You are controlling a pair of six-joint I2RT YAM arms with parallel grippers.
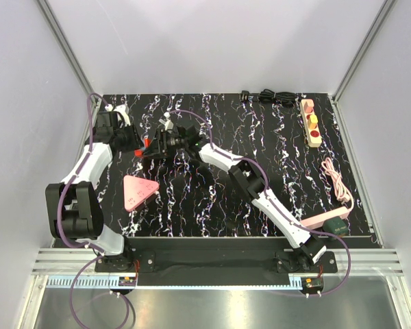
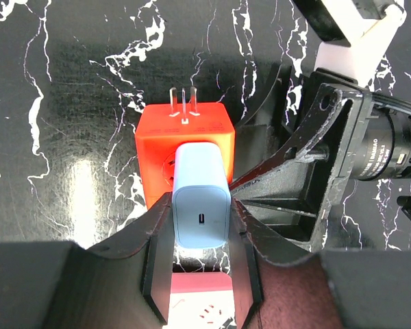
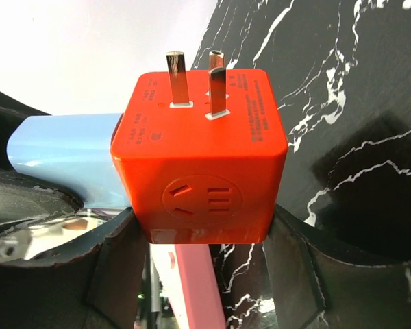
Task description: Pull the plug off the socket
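The light blue plug [image 2: 201, 199] is pushed into one face of an orange cube socket [image 2: 185, 133], whose metal prongs point away from me. My left gripper [image 2: 202, 226] is shut on the plug's rear end, one finger on each side. In the right wrist view the orange cube [image 3: 202, 171] fills the frame, with the blue plug [image 3: 61, 154] sticking out to its left. My right gripper [image 3: 202, 233] is shut on the cube, its fingers pressed to the two lower sides. From above, both grippers meet at the cube [image 1: 147, 142], left of the table's middle.
A pink triangle [image 1: 135, 192] lies just below the grippers. A beige strip with round red outlets [image 1: 311, 123] and a black cable [image 1: 270, 97] lie at the back right. A pink bar with its cord [image 1: 325, 219] is at the front right.
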